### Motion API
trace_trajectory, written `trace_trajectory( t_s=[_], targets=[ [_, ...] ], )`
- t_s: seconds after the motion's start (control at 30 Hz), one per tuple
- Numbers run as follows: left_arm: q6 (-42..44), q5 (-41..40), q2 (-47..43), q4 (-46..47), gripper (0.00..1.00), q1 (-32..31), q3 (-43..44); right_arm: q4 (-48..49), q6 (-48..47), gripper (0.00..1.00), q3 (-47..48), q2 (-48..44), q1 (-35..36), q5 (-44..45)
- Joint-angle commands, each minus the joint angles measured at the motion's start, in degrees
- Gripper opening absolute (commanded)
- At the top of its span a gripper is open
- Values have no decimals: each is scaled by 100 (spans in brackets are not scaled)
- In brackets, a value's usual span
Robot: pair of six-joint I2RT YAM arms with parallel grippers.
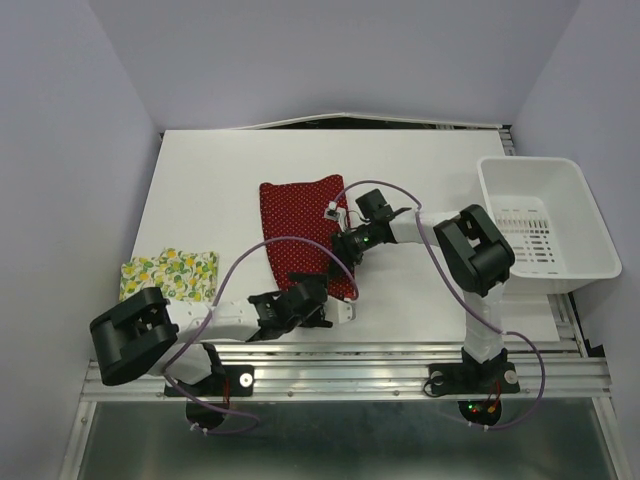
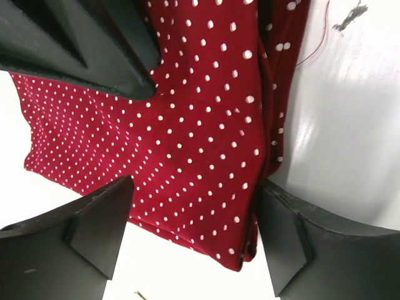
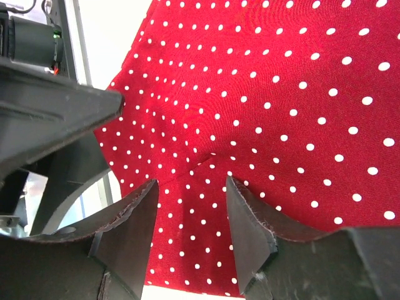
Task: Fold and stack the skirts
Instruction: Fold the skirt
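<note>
Red polka-dot skirt [image 1: 300, 212], long axis from near edge toward far edge

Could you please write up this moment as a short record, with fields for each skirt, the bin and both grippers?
red dotted skirt: lying in the middle, under both grippers
lemon skirt: folded, at the near left, apart from the red one
white bin: at the far right
left gripper: open, fingers straddling a corner of the red dotted skirt
right gripper: fingers partly apart over the red cloth; whether it pinches cloth cannot be told
stack: not yet made
</note>
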Motion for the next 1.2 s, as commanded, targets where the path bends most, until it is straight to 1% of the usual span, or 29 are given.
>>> trace_trajectory(
  t_s=[0.0,0.07,0.1,0.13,0.17,0.2,0.27,0.3,0.37,0.4,0.43,0.5,0.53,0.57,0.63,0.67,0.7,0.73,0.9,0.97,1.07,1.17],
  targets=[
    [-242,-91,192,-10,85,-267,-180,-397,-180,54,-204,496,66,943],
    [-303,-223,271,25,78,-294,-163,-397,-162,54,-230,487,66,917],
    [-338,-284,376,43,69,-303,-136,-397,-171,54,-239,479,66,908],
    [-408,-389,429,61,64,-303,-110,-397,-162,54,-248,461,66,891],
    [-435,-408,473,61,54,-294,-92,-405,-145,54,-265,452,66,882],
    [-453,-399,465,43,50,-294,-84,-405,-145,54,-274,435,66,882],
    [-479,-189,386,-167,37,-294,-31,-414,-127,54,-257,391,66,891],
    [-488,-75,255,-420,24,-303,13,-432,-127,54,-205,373,66,908],
    [-576,329,123,-772,11,-303,214,-598,-162,55,-56,259,14,943],
    [-602,461,26,-913,1,-303,302,-642,-171,55,154,207,13,978],
    [-646,836,-9,-1420,0,-294,503,-721,-154,57,278,76,13,1066],
    [-585,1164,-159,-1810,0,-294,619,-792,-136,61,568,-31,-65,1136],
    [-559,1313,-211,-2116,0,-294,672,-836,-118,63,935,-57,-66,1172],
    [-524,1576,-264,-2267,0,-294,768,-897,-75,65,1147,-66,-144,1285],
    [-471,1762,-414,-2600,0,-294,883,-933,-39,67,1569,-14,-311,1391],
    [-436,2128,-475,-2733,0,-294,979,-985,-31,69,2015,47,-443,1461],
    [-392,2262,-580,-2960,0,-294,1032,-1038,-57,69,2237,222,-444,1514],
    [-348,2516,-633,-3058,0,-294,1128,-1082,-126,70,2666,337,-531,1636],
    [-102,3168,-1098,-3621,0,-294,1331,-1363,-338,70,3591,926,-602,1805],
    [-14,3457,-1213,-3841,0,-294,1436,-1390,-364,73,3794,1180,-602,1761],
    [-22,3791,-1249,-4131,0,-294,1673,-1425,-382,73,4154,1540,-602,1673],
    [-22,3959,-1179,-4316,0,-285,1893,-1434,-426,73,4401,1805,-602,1481]
  ],
)
